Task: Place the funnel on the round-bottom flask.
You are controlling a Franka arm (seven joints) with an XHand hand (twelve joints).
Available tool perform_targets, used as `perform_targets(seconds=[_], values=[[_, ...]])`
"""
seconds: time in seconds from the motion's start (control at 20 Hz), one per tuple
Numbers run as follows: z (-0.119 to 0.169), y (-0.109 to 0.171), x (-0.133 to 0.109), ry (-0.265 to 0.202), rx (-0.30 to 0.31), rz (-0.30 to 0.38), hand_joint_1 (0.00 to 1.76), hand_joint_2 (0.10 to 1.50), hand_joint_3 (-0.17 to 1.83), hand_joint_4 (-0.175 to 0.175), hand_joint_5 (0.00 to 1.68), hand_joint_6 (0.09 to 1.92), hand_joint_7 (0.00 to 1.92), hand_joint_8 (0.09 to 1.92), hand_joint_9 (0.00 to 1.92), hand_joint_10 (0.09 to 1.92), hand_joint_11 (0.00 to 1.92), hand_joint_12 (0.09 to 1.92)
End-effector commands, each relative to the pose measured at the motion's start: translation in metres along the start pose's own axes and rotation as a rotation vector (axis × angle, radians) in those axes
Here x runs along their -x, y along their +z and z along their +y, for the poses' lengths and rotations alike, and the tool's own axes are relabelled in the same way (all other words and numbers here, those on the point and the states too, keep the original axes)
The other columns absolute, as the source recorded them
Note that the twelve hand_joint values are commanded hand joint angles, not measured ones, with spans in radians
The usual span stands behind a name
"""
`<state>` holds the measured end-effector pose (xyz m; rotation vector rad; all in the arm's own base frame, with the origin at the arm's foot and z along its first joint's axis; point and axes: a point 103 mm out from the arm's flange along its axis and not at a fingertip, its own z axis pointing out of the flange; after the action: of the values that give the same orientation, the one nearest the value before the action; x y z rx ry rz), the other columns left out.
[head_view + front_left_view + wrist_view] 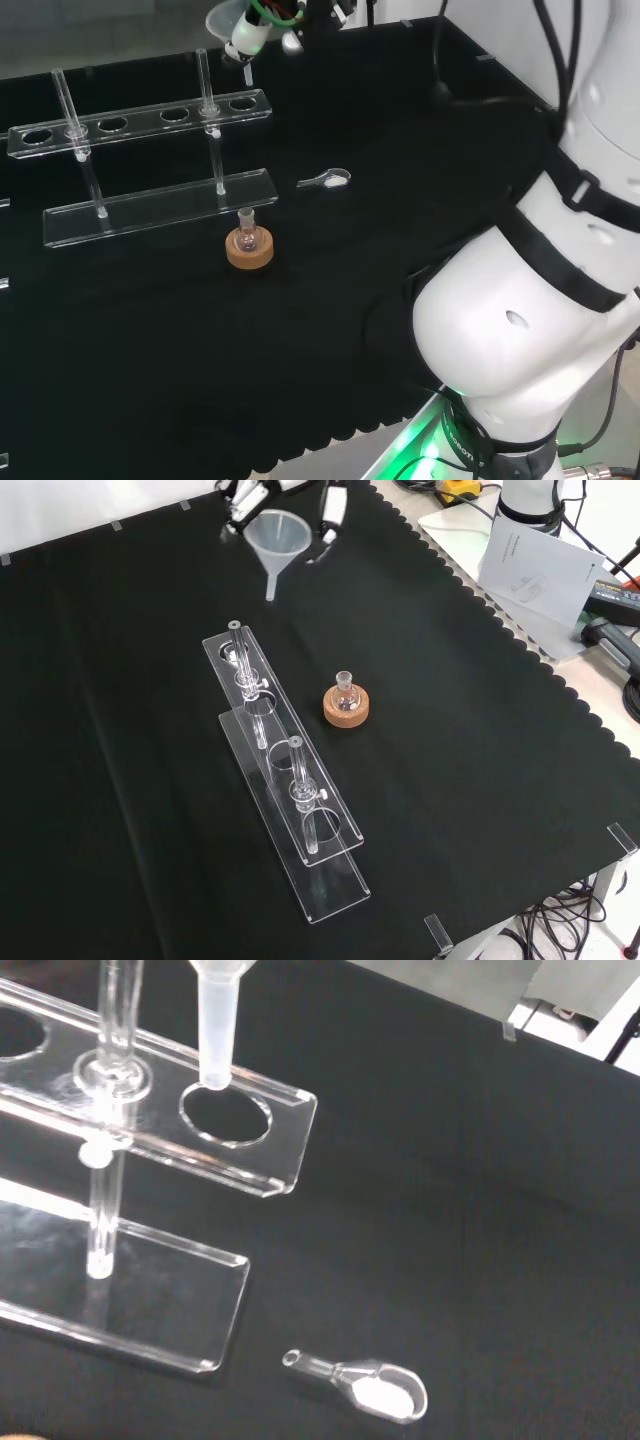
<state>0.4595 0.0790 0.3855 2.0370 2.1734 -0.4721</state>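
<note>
Nearest to us in the front view is the clear acrylic test tube rack (pixel 290 800), a long two-tier thing running from about 5 o'clock up toward 11 o'clock. Just past it, at roughly 1 o'clock of the rack's middle, the round-bottom flask (pixel 345 692) sits upright in its cork ring (pixel 346 708) — neck open, nothing on it. In the head view we spot a small clear scoop (pixel 327 180) lying flat on the black cloth (pixel 480 760) at 1 o'clock from the flask, well apart. Farthest off, the hand (pixel 250 498) has its fingers curled round the rim of the funnel (pixel 276 542) — held in the air, spout down, at 11 o'clock from the flask.
</note>
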Motion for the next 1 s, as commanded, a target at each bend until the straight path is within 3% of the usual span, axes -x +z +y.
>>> perform_targets(seconds=[0.05, 0.5, 1.0], values=[[-0.053, 0.002, -0.023, 0.019, 0.018, 0.037, 0.72, 0.79, 0.52, -0.034, 0.68, 0.62, 0.82, 0.77, 1.09, 0.66, 0.7, 1.24], [-0.088, 0.036, -0.049, -0.008, -0.018, 0.067, 0.71, 0.79, 0.52, -0.037, 0.68, 0.64, 0.82, 0.77, 1.09, 0.66, 0.7, 1.24], [-0.073, 0.081, -0.082, -0.065, -0.078, 0.083, 0.71, 0.79, 0.53, -0.04, 0.67, 0.65, 0.82, 0.77, 1.08, 0.66, 0.7, 1.24]])
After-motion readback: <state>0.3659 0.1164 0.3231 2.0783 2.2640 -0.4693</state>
